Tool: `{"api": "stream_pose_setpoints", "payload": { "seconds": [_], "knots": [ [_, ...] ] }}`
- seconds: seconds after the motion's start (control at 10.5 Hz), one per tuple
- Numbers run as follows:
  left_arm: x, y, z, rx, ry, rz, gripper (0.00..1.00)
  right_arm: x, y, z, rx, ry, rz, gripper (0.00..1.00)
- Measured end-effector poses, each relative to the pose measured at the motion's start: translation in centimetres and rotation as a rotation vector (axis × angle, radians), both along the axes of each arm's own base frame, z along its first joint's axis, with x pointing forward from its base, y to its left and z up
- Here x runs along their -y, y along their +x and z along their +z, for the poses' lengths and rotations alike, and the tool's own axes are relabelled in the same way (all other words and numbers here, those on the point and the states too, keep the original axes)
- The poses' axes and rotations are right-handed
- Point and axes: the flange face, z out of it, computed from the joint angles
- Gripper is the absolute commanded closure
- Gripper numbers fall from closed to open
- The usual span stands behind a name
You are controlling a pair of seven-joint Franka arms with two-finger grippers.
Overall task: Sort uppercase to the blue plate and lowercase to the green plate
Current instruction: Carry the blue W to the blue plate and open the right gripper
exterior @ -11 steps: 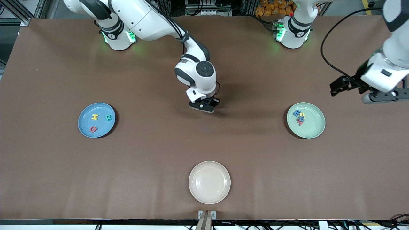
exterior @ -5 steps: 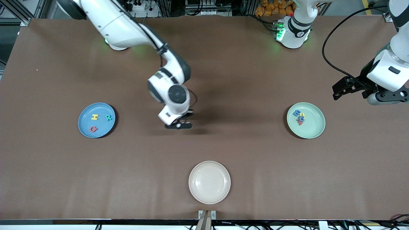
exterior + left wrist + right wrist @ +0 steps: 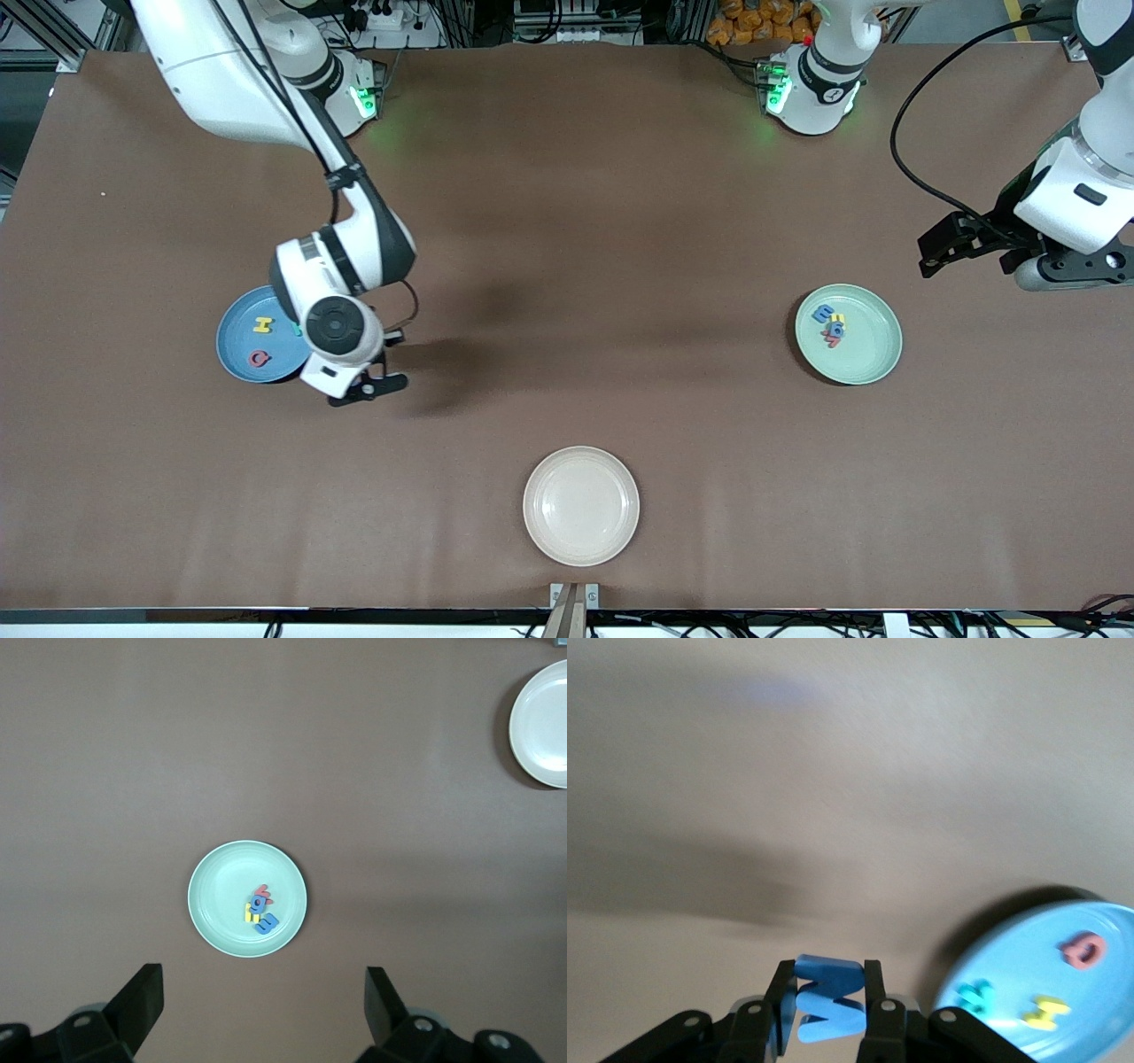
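Right wrist view shows the right hand point(image 3: 830, 1010) clamping a flat blue foam W point(image 3: 828, 1010), up over the brown tabletop point(image 3: 567, 221) just beside the round sky-blue plate point(image 3: 232, 346). On that plate lie a yellow foam H point(image 3: 262, 325) and a red Q point(image 3: 259, 359); the green R point(image 3: 975, 995) is mostly hidden by the arm from the front. The left hand point(image 3: 264, 1014) waits, fingers spread, above the mint-green plate point(image 3: 873, 341) with its cluster of small letters point(image 3: 831, 325), too tightly packed to read. A cream plate point(image 3: 580, 505) sits nearest the front camera.

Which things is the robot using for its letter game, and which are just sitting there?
In the game:
- blue plate with H, Q, R
- blue W, gripped in the right hand
- green plate holding the lowercase letters

Just there:
- cream plate, empty
- left hand, waiting open above the green plate
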Motion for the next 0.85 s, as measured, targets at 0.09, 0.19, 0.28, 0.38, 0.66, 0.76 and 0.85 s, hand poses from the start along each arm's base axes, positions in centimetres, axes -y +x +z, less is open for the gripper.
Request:
{"api": "stream_pose_setpoints", "payload": {
  "seconds": [0.09, 0.19, 0.28, 0.38, 0.66, 0.76, 0.85],
  "knots": [
    [0.0, 0.0, -0.1, -0.004, 0.001, -0.001, 0.00, 2.6, -0.6, 0.4, -0.029, -0.001, 0.036, 0.85],
    [0.0, -0.2, -0.2, -0.016, 0.003, -0.001, 0.00, 5.4, -1.1, 0.4, -0.054, -0.002, 0.057, 0.85],
    [0.0, -0.3, -0.3, -0.030, 0.005, -0.001, 0.00, 8.1, -1.6, 0.1, -0.072, 0.002, 0.072, 0.85],
    [0.1, -0.4, -0.4, -0.040, 0.007, -0.003, 0.00, 10.5, -2.4, -0.8, -0.081, 0.009, 0.089, 0.85],
    [0.2, -0.9, -0.8, -0.081, 0.015, -0.020, 0.00, 15.7, -5.6, -4.8, -0.086, 0.034, 0.126, 0.81],
    [0.1, -0.9, -0.8, -0.086, 0.018, -0.033, 0.00, 16.2, -6.5, -5.5, -0.097, 0.037, 0.124, 0.78],
    [0.1, -0.9, -0.8, -0.090, 0.021, -0.041, 0.00, 16.3, -6.9, -5.6, -0.104, 0.041, 0.131, 0.52]
  ]
}}
